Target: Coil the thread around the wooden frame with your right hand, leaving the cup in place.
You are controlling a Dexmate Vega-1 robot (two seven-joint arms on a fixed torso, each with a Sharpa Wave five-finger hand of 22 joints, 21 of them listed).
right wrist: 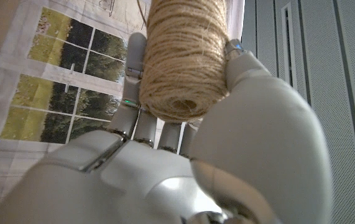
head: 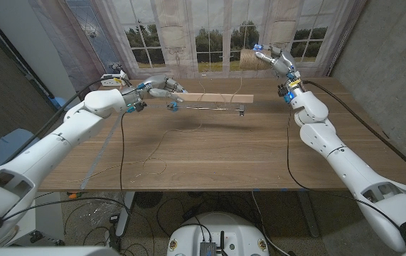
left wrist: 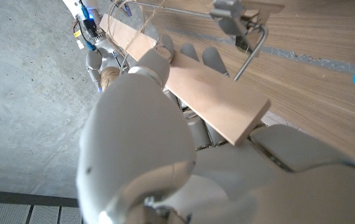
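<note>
Soft, even light is falling over the desk (head: 210, 153) from above, and the wooden frame (head: 213, 99) is casting only a faint shadow beneath itself. The head view is bending straight lines outward at its edges. The white robot arms are glowing brightest. In the wrist views, the near white hand shells are blurring, while the twine spool (right wrist: 186, 59) is staying sharp.

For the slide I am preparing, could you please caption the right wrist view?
Right hand grips a spool of jute twine, raised before a window-print backdrop.
</note>
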